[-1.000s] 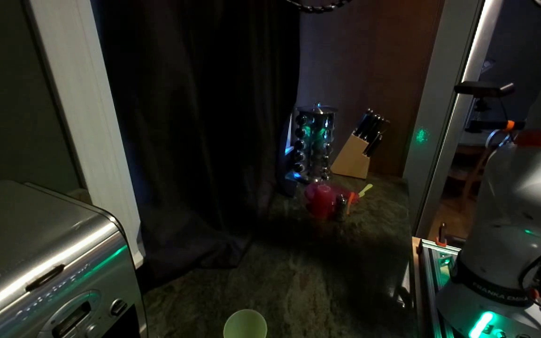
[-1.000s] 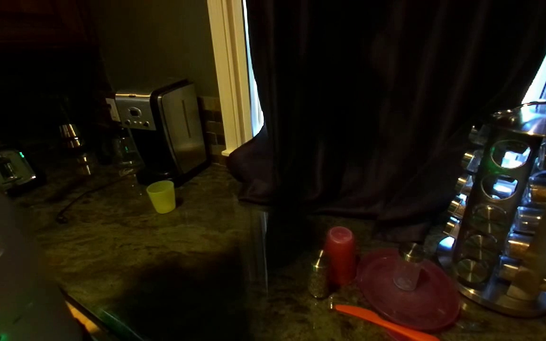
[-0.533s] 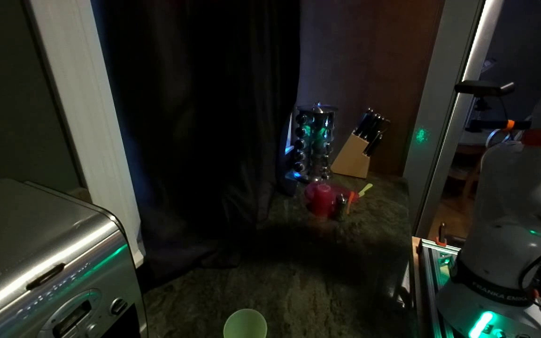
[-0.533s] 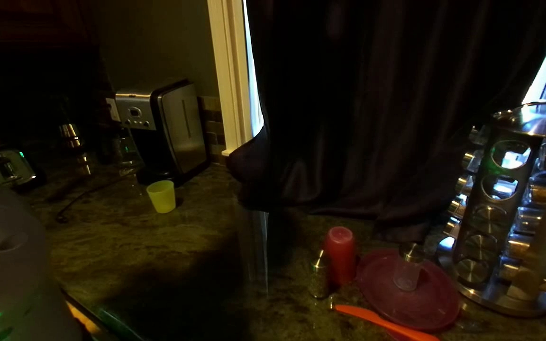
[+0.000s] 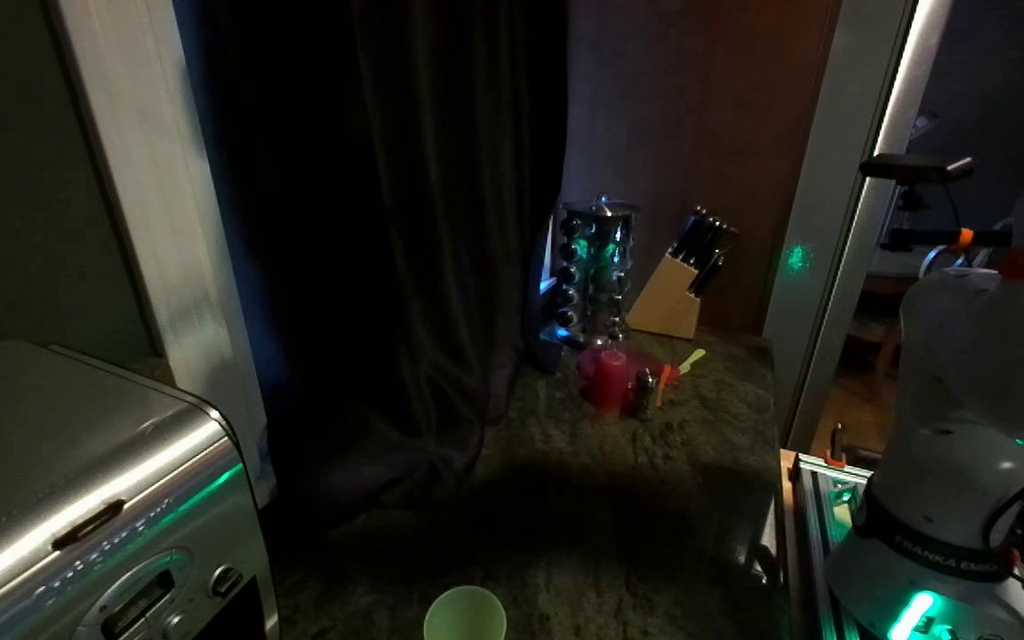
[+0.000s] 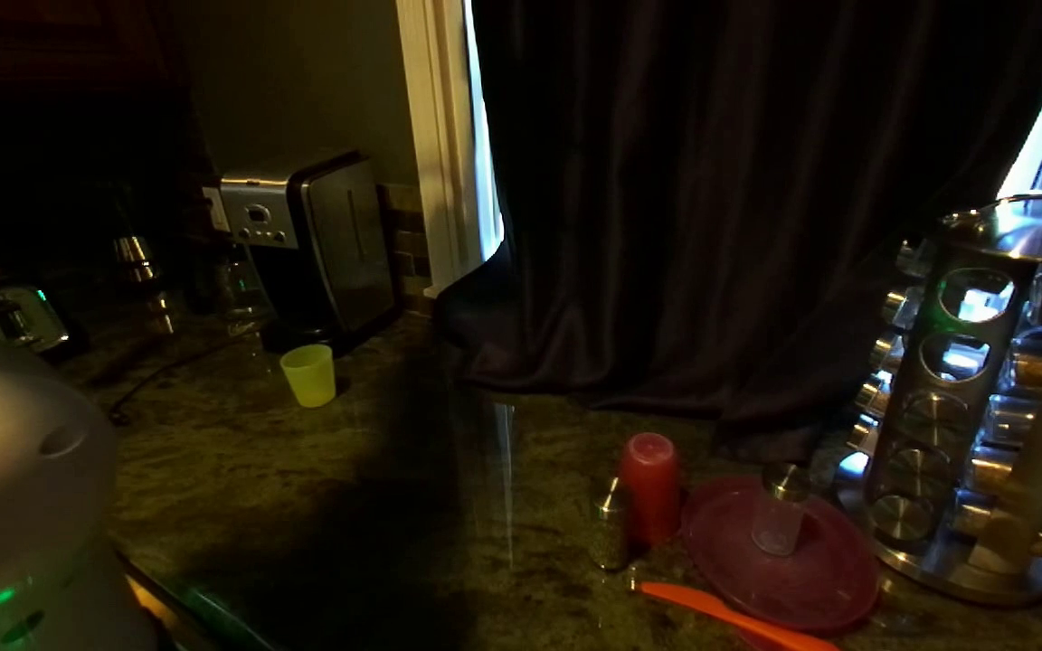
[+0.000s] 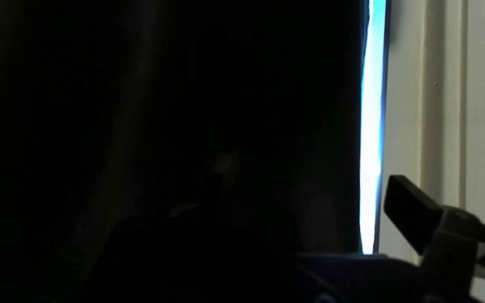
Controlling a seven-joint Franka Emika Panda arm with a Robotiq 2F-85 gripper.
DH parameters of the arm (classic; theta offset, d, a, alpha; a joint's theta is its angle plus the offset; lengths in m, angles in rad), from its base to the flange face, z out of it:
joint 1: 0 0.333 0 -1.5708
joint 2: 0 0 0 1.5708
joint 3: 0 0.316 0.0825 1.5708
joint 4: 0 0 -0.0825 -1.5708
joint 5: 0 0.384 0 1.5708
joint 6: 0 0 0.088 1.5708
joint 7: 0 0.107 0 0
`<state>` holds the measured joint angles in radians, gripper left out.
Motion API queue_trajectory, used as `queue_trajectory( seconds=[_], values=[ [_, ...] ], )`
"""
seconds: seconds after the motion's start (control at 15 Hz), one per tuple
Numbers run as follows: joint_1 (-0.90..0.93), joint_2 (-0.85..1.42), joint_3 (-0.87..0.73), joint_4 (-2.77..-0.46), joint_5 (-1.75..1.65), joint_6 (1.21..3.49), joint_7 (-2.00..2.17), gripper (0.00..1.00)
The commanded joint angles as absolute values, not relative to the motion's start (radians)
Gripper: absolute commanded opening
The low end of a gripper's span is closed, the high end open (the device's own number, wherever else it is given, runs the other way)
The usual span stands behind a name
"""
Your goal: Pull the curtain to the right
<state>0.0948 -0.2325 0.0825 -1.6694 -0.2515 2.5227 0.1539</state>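
Across the upper middle and right of the frame in an exterior view, a tall dark navy-to-black fabric curtain (image 6: 711, 199) hangs in long vertical folds, its hem reaching down to a mottled dark stone counter (image 6: 376, 452). Pale blue strips of light (image 6: 487, 199) show along both its edges.

Within the wrist view, the curtain fills the left and centre, with a bright strip and a cream-white window frame (image 7: 482, 84) to its right. Toward the lower right, 1 finger (image 7: 413, 214) of the black gripper (image 7: 305, 189) stands before the frame, clear space on its inner side: the fingers are apart. Its mate is nearly lost in the dark; whether that one touches the fabric cannot be told.

Down the right side in an exterior view rises the rounded white robot arm (image 5: 956, 373). At the lower right in an exterior view, an upside-down red cup (image 6: 650, 488) stands just beside a metal-capped glass shaker (image 6: 610, 533); near them are a round magenta plate (image 6: 783, 592), an orange knife (image 6: 729, 615) and a cylindrical steel spice rack (image 6: 928, 362). A yellow-green cup (image 6: 308, 378) stands at left centre.
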Motion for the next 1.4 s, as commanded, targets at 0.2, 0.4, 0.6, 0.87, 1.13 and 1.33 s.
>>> queue_trajectory(
  seconds=[0.2, 0.4, 0.6, 0.87, 1.13, 1.33],
  values=[
    [0.070, -0.221, 0.101, -1.658, -0.239, 2.521, 0.141, 0.99],
    [0.070, -0.220, 0.100, -1.656, -0.238, 2.521, 0.139, 0.99],
    [0.070, -0.219, 0.100, -1.656, -0.238, 2.521, 0.138, 1.00],
    [0.052, -0.161, 0.094, -1.634, -0.236, 2.627, 0.160, 1.00],
    [0.046, -0.101, 0.089, -1.618, -0.210, 2.709, 0.168, 1.00],
    [0.050, -0.063, 0.087, -1.618, -0.232, 2.801, 0.205, 1.00]
  ],
)
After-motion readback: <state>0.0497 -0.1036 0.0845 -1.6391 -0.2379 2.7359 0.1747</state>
